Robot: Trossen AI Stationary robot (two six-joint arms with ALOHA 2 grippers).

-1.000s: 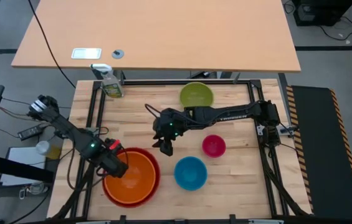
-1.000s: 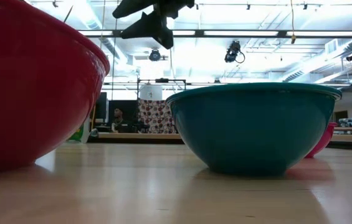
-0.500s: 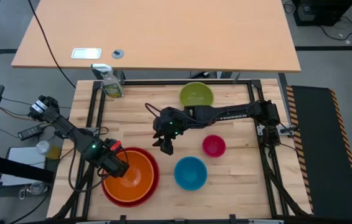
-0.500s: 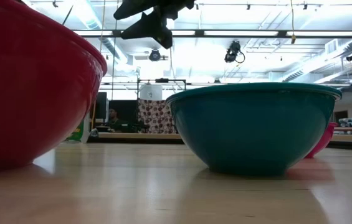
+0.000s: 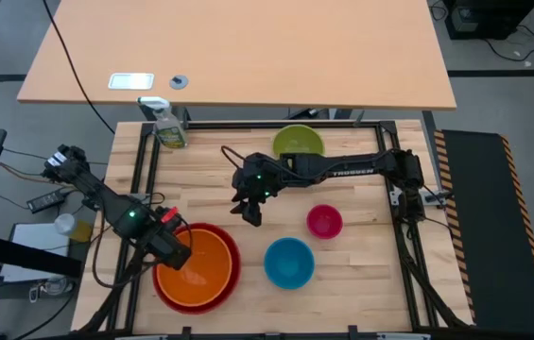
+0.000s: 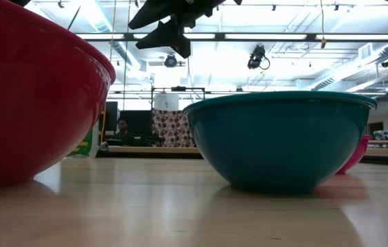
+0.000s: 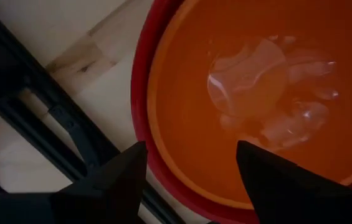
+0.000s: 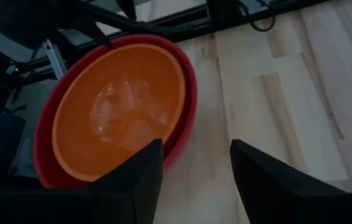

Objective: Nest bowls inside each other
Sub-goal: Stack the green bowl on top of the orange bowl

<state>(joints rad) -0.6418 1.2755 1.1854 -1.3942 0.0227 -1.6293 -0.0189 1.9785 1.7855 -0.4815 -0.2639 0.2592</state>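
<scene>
Two nested bowls, orange bowl [image 5: 200,270] in red bowl [image 5: 164,289], straddled by open left claw [image 5: 174,252].

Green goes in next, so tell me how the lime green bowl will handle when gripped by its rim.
The lime green bowl looks like thin plastic, so probably light. Its glossy rim may slip between the jaws. Its round underside could let it rock when nudged.

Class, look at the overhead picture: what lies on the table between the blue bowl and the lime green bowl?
In the high view, the stretch between the blue bowl and the lime green bowl is bare wood; the magenta-pink bowl sits just off to one side.
</scene>
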